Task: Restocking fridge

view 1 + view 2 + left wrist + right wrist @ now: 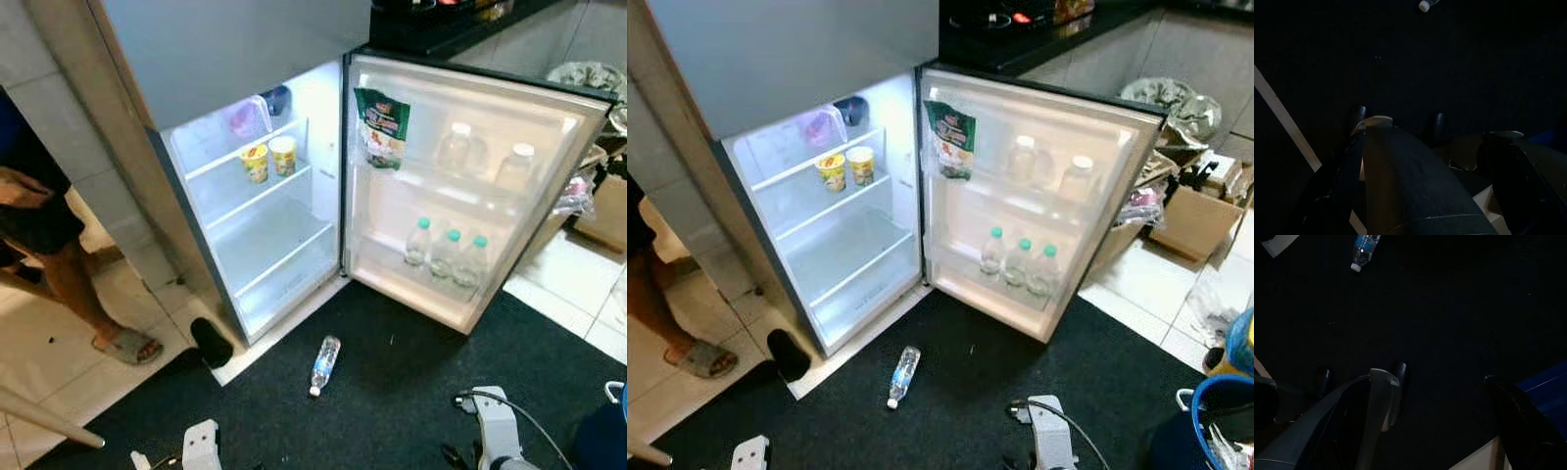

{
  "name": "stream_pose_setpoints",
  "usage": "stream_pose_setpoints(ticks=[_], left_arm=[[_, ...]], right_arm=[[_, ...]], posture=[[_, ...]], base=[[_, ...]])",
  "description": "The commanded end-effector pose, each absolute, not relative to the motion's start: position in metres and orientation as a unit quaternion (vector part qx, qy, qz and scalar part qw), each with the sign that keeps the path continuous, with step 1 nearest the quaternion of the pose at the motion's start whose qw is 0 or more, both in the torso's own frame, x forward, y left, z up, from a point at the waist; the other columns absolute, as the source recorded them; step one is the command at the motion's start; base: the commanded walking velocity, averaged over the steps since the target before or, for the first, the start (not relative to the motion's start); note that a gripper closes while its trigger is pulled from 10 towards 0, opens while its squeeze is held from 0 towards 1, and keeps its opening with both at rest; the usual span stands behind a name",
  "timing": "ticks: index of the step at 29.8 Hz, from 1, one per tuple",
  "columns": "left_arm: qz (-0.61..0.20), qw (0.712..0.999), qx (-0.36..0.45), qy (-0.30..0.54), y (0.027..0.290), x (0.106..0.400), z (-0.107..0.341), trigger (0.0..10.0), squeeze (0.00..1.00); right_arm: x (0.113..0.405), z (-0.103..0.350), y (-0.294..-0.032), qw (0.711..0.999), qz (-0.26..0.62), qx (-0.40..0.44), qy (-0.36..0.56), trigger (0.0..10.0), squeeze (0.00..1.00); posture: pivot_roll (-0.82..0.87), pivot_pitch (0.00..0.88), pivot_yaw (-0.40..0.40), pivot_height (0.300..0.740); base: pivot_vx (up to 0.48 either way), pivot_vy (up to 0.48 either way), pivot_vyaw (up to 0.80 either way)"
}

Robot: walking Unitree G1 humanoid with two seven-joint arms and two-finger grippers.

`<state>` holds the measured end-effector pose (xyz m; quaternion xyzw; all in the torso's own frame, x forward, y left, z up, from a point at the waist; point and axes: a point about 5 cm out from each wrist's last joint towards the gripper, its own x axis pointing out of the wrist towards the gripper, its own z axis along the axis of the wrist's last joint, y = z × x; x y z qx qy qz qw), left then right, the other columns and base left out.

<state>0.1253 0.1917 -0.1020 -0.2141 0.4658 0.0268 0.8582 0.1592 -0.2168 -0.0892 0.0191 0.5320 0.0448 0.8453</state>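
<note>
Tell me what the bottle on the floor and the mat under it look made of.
Bottle on the floor: likely clear plastic, since the dark mat shows through it; white cap, blue label. Mat: seems a dark woven or low-pile fabric, matte with no shine.

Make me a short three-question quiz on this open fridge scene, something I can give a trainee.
1. True or false: the water bottle on the black mat stands upright.
2. Multiple choice: how many green-capped bottles stand in the lower shelf of the fridge door? A) one B) three C) five
3. Fill in: the two yellow cups sit on a ____ inside the fridge.

Key
1. False. It lies on its side, on the mat in front of the open fridge.
2. B, three in a row.
3. Shelf, the upper one of the compartment.
</note>
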Motion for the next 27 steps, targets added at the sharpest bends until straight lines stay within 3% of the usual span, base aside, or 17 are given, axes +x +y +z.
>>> stream_pose_setpoints(ticks=[1,14,27], left_arm=[[0.024,0.855,-0.213,0.473,0.192,0.121,-0.103,10.0,0.00],[-0.026,0.844,-0.180,0.504,0.183,0.112,-0.107,10.0,0.00],[-0.027,0.841,-0.164,0.515,0.186,0.108,-0.108,10.0,0.00]], right_arm=[[0.156,-0.091,-0.215,0.842,0.049,0.017,0.537,10.0,0.00],[0.153,-0.092,-0.215,0.837,0.053,0.005,0.545,10.0,0.00],[0.150,-0.093,-0.218,0.832,0.053,-0.011,0.553,10.0,0.00]], posture=[[-0.02,0.000,0.004,0.740],[-0.02,0.000,0.008,0.740],[-0.02,0.000,0.007,0.740]], base=[[0.000,0.000,0.00],[0.000,0.000,0.00],[0.000,0.000,0.00]])
